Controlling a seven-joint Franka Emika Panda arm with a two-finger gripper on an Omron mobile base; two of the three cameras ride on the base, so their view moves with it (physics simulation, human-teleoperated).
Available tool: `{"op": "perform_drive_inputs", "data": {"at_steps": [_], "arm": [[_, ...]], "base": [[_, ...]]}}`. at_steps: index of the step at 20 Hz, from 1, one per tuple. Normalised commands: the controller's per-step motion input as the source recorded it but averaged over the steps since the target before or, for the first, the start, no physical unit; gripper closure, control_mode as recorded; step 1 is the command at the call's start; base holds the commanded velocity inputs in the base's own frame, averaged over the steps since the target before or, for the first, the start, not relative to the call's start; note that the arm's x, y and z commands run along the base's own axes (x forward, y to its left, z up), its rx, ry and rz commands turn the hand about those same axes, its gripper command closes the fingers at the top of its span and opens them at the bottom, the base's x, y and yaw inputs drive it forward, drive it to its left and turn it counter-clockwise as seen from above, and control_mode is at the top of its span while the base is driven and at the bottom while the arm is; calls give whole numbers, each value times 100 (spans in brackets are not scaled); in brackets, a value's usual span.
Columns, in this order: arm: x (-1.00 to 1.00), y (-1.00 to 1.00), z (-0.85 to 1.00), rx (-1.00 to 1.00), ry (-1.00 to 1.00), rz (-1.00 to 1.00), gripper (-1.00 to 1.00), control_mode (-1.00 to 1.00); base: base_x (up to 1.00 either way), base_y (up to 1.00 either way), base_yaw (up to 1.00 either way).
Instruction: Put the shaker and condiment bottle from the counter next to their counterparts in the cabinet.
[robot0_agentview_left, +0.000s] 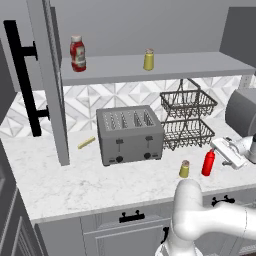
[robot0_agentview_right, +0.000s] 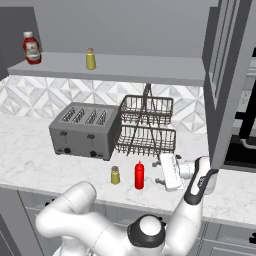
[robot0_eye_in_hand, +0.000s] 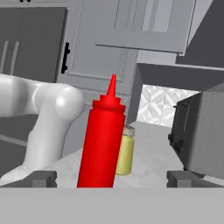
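Red, slim, pointed-nozzle squeeze bottle stands upright on the white grey-veined marble counter, centred in the hand view between the two spread dark fingertips, nothing gripped. White two-finger gripper lies level at the bottle's 3 o'clock in the left base view, jaws wide, just beside it; contact cannot be told. Small mustard-olive shaker with pale beige cap stands at the bottle's 9 o'clock, near but apart. Behind, at 11 o'clock, a grey four-slot toaster; at 12 o'clock a black two-tier wire basket rack. Farther up, the grey cabinet shelf carries a stout dark-red white-capped ketchup bottle and a bright-yellow shaker, well apart.
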Motion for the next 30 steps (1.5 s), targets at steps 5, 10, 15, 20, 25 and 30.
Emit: {"op": "perform_drive_inputs", "data": {"at_steps": [5,10,15,20,25,30], "arm": [[15,-6,-19,1,3,1,-100,-100],[4,-2,-14,0,2,1,-100,-100],[6,0,-13,0,6,0,-100,-100],[7,0,-12,0,5,0,-100,-100],[2,1,-16,0,3,0,-100,-100],[0,10,-18,0,0,0,-100,-100]], "base": [[0,0,0],[0,0,0],[0,0,0],[0,0,0],[0,0,0],[0,0,0]]}}
